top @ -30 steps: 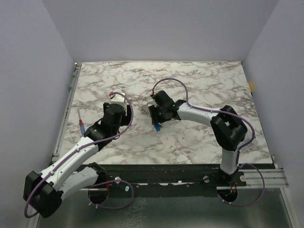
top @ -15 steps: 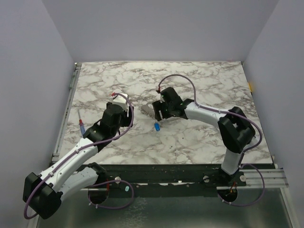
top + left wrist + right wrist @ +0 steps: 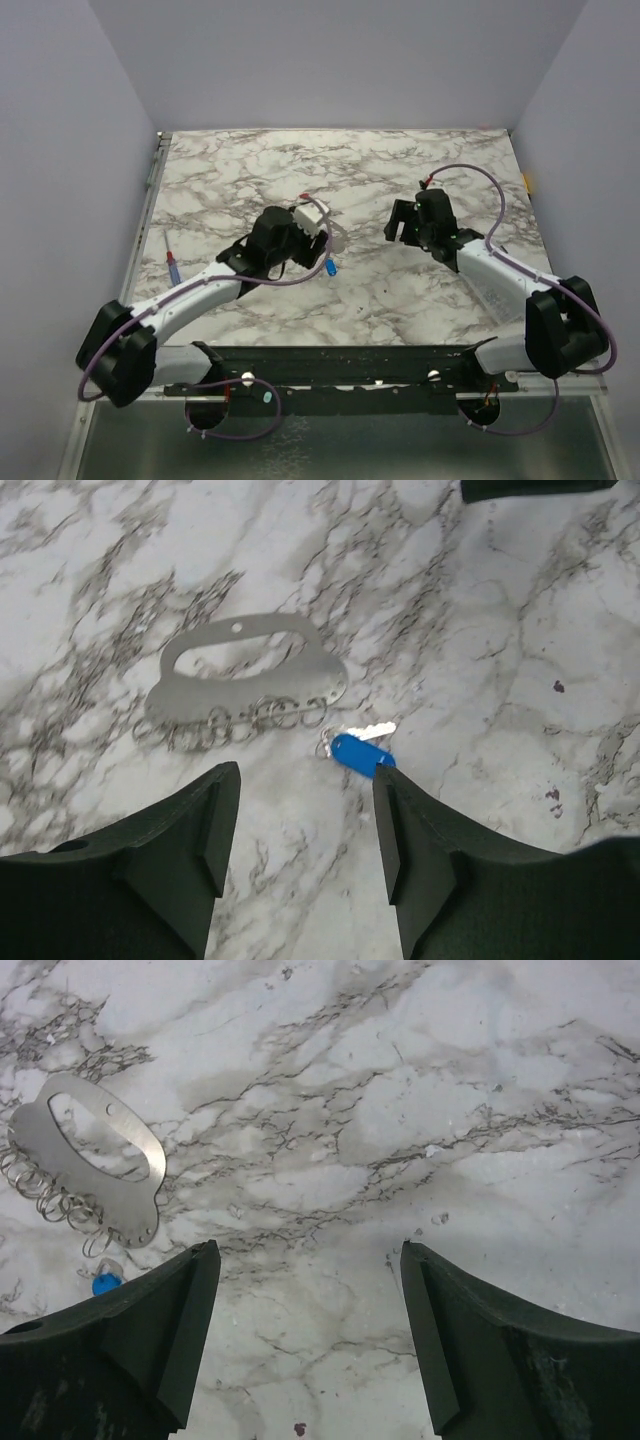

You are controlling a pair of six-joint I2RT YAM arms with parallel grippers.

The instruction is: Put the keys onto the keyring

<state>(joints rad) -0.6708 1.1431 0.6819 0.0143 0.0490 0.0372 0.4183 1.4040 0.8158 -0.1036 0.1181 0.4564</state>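
Marble tabletop, pale lilac walls round it. Through the left wrist camera I see the keyring, a flat silvery plate with a long slot and a row of small wire rings along its lower edge, lying flat near the middle of the frame. Just beside its lower right corner lies the blue-headed key, silver blade pointing right. A small ring sits at its left end, but I cannot tell whether it links to the plate's rings. I see no other keys.

The left gripper hangs above both, jaws apart, nothing between them. The right gripper is likewise spread and empty over bare marble, the keyring at the left edge of its frame.

I judge this the approach to a pick. Next the left must drop and pinch the thin key off a hard surface, which calls for a low, exact closing.

No brand, label or writing is legible anywhere.
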